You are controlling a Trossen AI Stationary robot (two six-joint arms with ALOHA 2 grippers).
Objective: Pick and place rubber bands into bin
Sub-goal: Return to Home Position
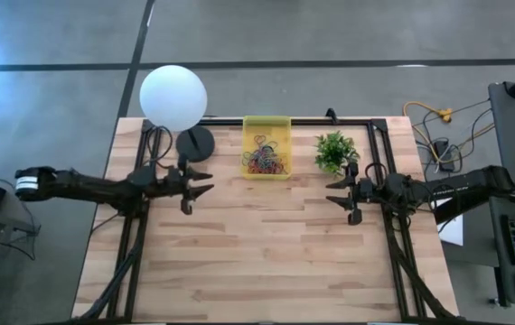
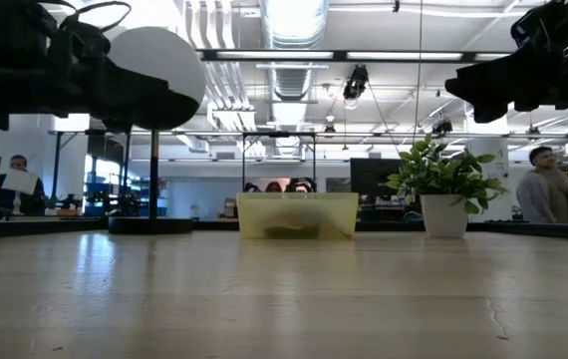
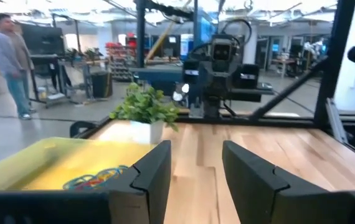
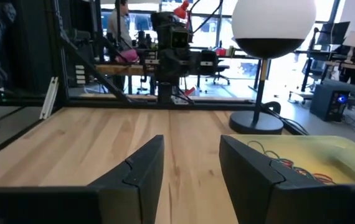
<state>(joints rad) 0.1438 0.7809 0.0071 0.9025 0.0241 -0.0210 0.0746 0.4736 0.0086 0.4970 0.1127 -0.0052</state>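
Here we are above the wooden surface point(image 1: 266, 262), and we see both arms reaching in from the sides, held level, their tips facing each other across the middle and well apart. The left hand point(image 1: 205, 181) hovers near the black base point(image 1: 194, 142) of the white globe lamp point(image 1: 173, 97). Its two fingers point(image 3: 152, 177) stand partly open, a clear gap of bare wood between them, nothing gripped. Over to the other side: the right hand point(image 1: 332, 193) hangs just beside the green plant point(image 1: 334, 151), and its fingers point(image 4: 137, 177) are partly open too, holding nothing. From the low camera we catch both arms as dark shapes in the upper corners, up off the surface altogether.

Now the bin point(image 1: 266, 125): it rests at the far edge of the surface, between the lamp and the plant, apart from both hands. The rubber bands point(image 1: 264, 161) lie inside it in a tangled heap of red, orange and blue, bunched toward the wall nearer the arms, with a couple of loose loops spread behind the heap. We pick up the same heap through the translucent yellow wall in the low view, and each wrist camera catches coloured loops on the bin's floor. Beyond the surface, a person point(image 2: 539, 189) stands in the room at the right.
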